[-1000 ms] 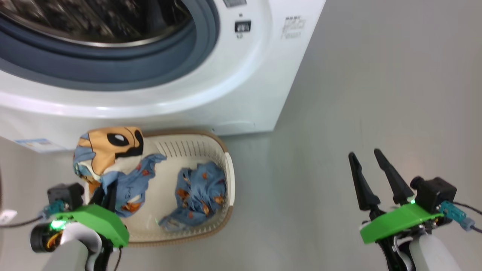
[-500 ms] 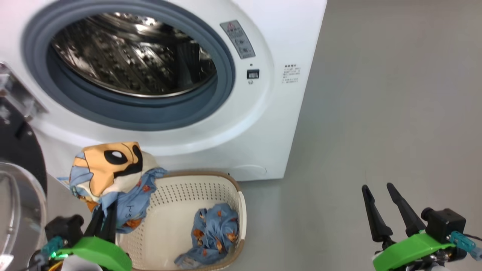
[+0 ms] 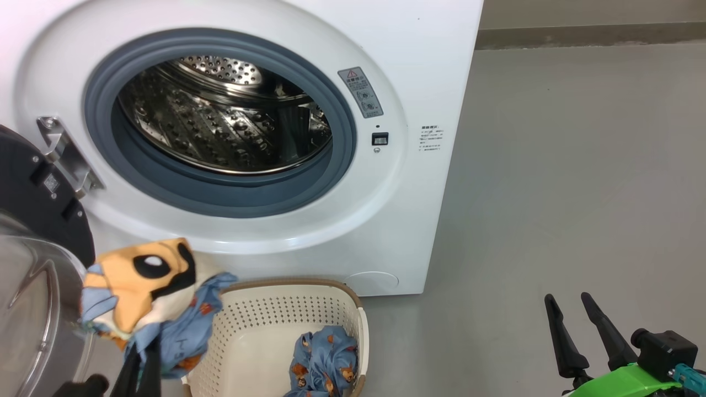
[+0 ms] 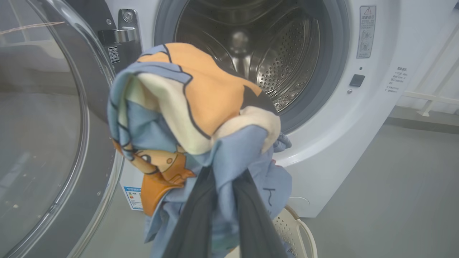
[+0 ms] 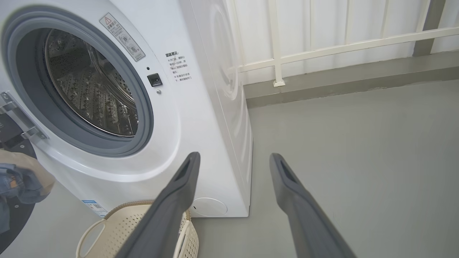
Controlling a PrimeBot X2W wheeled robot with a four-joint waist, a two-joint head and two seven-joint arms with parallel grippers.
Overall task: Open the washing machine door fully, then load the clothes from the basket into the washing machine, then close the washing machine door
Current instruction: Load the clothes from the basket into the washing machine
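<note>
The washing machine stands with its steel drum exposed. The washing machine door hangs open at the left, glass bowl toward me. My left gripper is shut on one of the clothes, a blue and orange garment hanging left of the basket, below the drum opening. In the left wrist view the fingers pinch that garment in front of the drum. Another blue garment lies in the basket. My right gripper is open over bare floor at the right, holding nothing.
Grey floor spreads to the right of the machine. A white railing and a low kerb run behind it. The door hinge juts out at the opening's left. A blue label sticker sits low on the machine's front.
The head camera has tilted up, so the drum and open door have come into view. My left gripper has lifted the garment higher above the basket. The right gripper stays open.
</note>
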